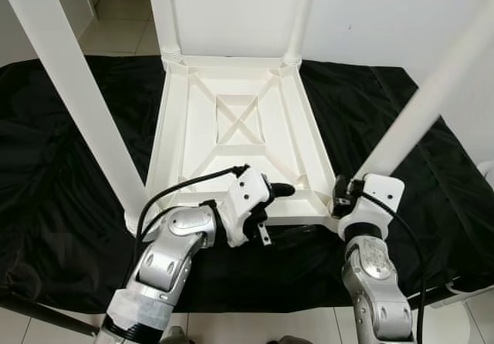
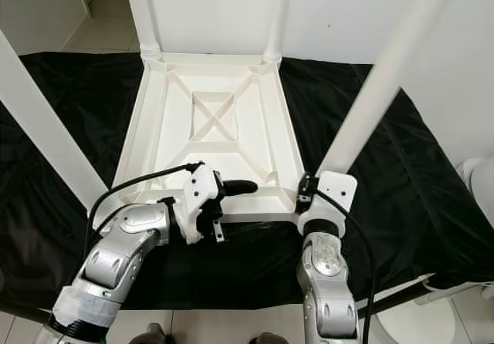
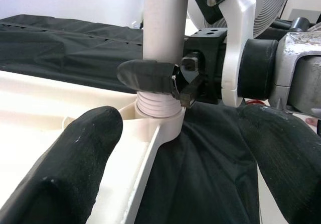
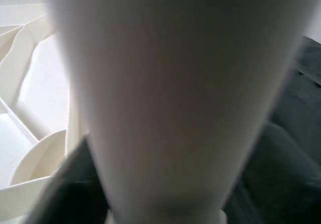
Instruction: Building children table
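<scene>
Right pincer (image 3: 170, 81) clamps white leg (image 1: 421, 105) at table (image 1: 239, 120) corner socket (image 3: 158, 116).

Black cloth (image 1: 69, 166) on work table, tiled floor (image 1: 116, 20) below, white wall (image 1: 386, 12).

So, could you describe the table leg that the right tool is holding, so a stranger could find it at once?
Find the white tabletop lying upside down on the black cloth, its four legs pointing up. The leg stands in the near corner on the robot's right. Unlike the other three, it has the right tool closed around its base, just above the threaded collar.
</scene>
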Tool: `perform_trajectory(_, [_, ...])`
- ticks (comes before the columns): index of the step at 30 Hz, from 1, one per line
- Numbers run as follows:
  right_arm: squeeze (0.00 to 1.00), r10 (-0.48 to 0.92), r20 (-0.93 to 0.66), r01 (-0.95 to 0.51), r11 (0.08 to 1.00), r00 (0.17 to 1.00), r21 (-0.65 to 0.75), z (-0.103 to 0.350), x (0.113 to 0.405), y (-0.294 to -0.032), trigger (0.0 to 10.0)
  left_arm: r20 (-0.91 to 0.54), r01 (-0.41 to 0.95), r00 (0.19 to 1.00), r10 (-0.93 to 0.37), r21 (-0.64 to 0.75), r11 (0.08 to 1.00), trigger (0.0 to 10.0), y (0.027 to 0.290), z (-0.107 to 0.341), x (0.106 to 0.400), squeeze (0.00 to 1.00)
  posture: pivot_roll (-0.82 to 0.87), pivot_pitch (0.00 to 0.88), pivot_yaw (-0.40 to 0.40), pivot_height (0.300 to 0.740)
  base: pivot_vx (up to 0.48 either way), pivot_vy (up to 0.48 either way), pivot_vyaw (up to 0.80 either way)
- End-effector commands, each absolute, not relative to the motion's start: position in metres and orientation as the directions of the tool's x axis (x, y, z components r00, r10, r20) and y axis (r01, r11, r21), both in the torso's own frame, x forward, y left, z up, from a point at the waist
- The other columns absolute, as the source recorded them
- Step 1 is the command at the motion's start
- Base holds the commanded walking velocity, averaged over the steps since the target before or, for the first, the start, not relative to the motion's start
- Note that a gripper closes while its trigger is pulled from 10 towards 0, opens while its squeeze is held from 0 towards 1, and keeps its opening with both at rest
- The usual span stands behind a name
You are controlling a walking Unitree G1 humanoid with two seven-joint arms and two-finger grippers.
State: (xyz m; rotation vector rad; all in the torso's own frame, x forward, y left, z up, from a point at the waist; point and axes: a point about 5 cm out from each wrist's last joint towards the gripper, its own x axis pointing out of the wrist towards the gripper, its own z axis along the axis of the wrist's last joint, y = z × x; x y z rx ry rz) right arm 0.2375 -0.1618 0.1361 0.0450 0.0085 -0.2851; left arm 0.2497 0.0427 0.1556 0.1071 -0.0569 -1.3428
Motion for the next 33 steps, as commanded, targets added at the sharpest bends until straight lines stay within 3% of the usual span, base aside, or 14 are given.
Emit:
perform_trajectory(1, [1.0,-0.28,-0.038,0.282,0.956,0.959,0.082,0.134,0.235,-0.159,10.0,-0.012,0.933,0.346,-0.938,0.109,0.343,10.0,0.043,0.156,0.256,0.0,-0.03,0.053,-0.025,0.74,0.0,0.0,0.0])
perform_trajectory(8, [1.0,-0.178,0.023,0.176,0.982,0.984,0.075,0.142,0.23,-0.172,10.0,-0.012,0.933,0.346,-0.938,0.113,0.343,10.0,0.042,0.155,0.255,0.0,-0.03,0.052,-0.026,0.74,0.0,0.0,0.0])
perform_trajectory(9, [0.0,-0.07,0.055,0.069,0.997,0.996,0.017,0.146,0.227,-0.185,10.0,-0.016,0.932,0.347,-0.938,0.119,0.343,10.0,0.044,0.154,0.254,0.0,-0.02,0.05,-0.027,0.74,0.0,0.0,0.0])
perform_trajectory(10, [0.0,0.012,0.065,-0.012,1.0,0.998,-0.004,0.147,0.225,-0.189,10.0,-0.019,0.931,0.348,-0.937,0.122,0.343,10.0,0.044,0.154,0.254,0.0,-0.02,0.05,-0.027,0.74,0.0,0.0,0.0])
perform_trajectory(18, [0.0,0.278,0.042,-0.272,0.956,0.96,-0.113,0.15,0.225,-0.206,10.0,-0.021,0.928,0.353,-0.935,0.137,0.347,10.0,0.046,0.154,0.255,0.0,-0.02,0.042,-0.025,0.74,0.0,0.0,0.0])
perform_trajectory(20, [0.0,0.278,0.042,-0.272,0.956,0.96,-0.113,0.15,0.225,-0.206,10.0,-0.021,0.928,0.353,-0.935,0.137,0.347,10.0,0.046,0.154,0.255,0.0,-0.02,0.042,-0.025,0.74,0.0,0.0,0.0])
perform_trajectory(23, [0.0,0.423,0.021,-0.417,0.9,0.906,-0.124,0.154,0.234,-0.213,10.0,-0.015,0.924,0.361,-0.933,0.143,0.355,10.0,0.045,0.155,0.257,0.0,-0.02,0.035,-0.027,0.74,0.0,0.0,0.0])
perform_trajectory(33, [0.0,0.576,-0.043,-0.576,0.806,0.816,-0.138,0.148,0.252,-0.214,10.0,-0.023,0.928,0.345,-0.938,0.16,0.337,10.0,0.043,0.154,0.254,0.0,0.0,0.026,-0.027,0.74,0.0,0.0,0.0])
